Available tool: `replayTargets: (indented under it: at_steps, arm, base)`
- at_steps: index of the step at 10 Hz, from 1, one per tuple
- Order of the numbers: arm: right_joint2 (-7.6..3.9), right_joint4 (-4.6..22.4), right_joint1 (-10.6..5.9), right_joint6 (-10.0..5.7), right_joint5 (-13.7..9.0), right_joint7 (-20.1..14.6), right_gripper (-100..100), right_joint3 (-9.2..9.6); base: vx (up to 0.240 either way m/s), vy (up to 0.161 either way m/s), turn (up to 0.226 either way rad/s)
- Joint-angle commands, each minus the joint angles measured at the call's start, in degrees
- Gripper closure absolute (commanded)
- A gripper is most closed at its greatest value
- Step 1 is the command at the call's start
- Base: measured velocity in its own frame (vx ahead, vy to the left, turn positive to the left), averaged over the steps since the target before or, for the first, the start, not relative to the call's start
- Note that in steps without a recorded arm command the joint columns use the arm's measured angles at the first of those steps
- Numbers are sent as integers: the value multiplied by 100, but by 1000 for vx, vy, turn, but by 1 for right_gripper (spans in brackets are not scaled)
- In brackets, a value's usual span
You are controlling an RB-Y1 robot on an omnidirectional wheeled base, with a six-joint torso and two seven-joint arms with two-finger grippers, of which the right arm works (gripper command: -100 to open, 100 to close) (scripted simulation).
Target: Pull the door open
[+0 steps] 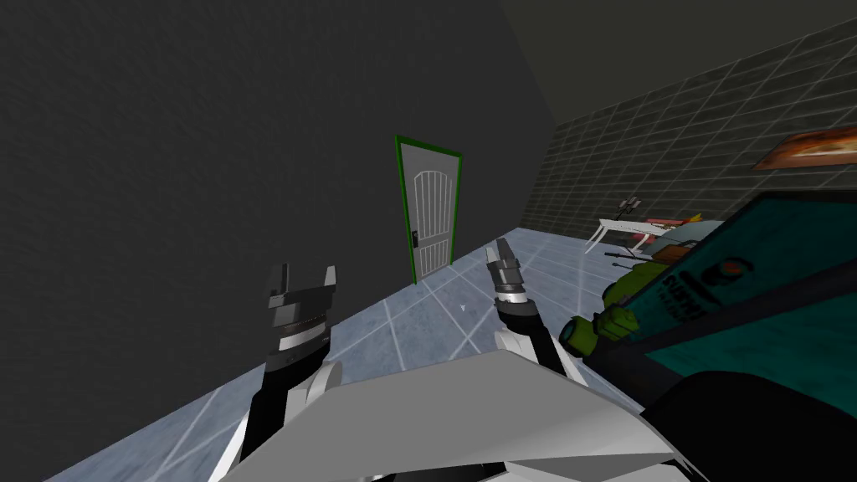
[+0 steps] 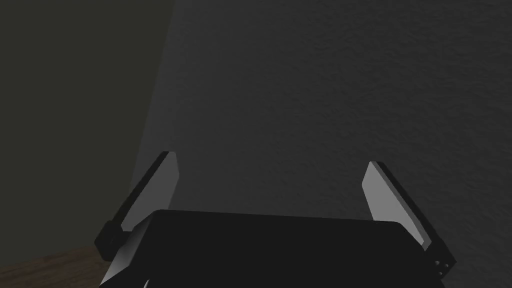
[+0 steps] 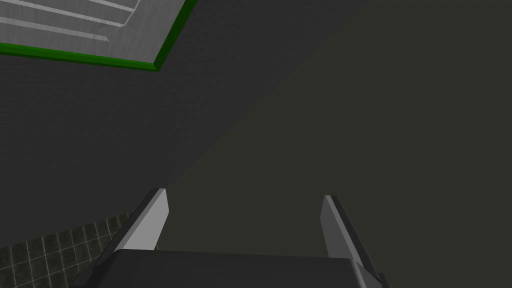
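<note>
A grey panelled door (image 1: 433, 216) in a green frame stands shut in the dark wall, some way ahead across the tiled floor. A small dark handle (image 1: 413, 238) sits on its left edge. My left gripper (image 1: 302, 278) is raised in front of my chest, open and holding nothing, well short of the door. My right gripper (image 1: 504, 251) is also raised and open, with nothing between its fingers. In the right wrist view the right gripper (image 3: 242, 212) looks past the door's top corner (image 3: 125, 25). The left gripper (image 2: 270, 182) faces the dark wall.
A dark wall (image 1: 209, 167) runs along my left. On my right stand a teal cabinet or counter (image 1: 753, 284), green objects (image 1: 619, 310) and a white table (image 1: 623, 230) with clutter. Pale blue tiled floor (image 1: 452, 301) stretches to the door.
</note>
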Motion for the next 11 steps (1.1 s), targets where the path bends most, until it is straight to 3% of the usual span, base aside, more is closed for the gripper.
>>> replayTargets:
  at_steps: [1,8,11]
  arm:
    - [-46,160,-75,-18,127,60,-100,-2]
    - [-230,1059,-496,-116,846,395,-100,-10]
    - [-267,1319,-617,-145,1054,492,-100,-12]
  base:
    - [159,15,0]
    - [201,15,-2]
    - [130,22,-2]
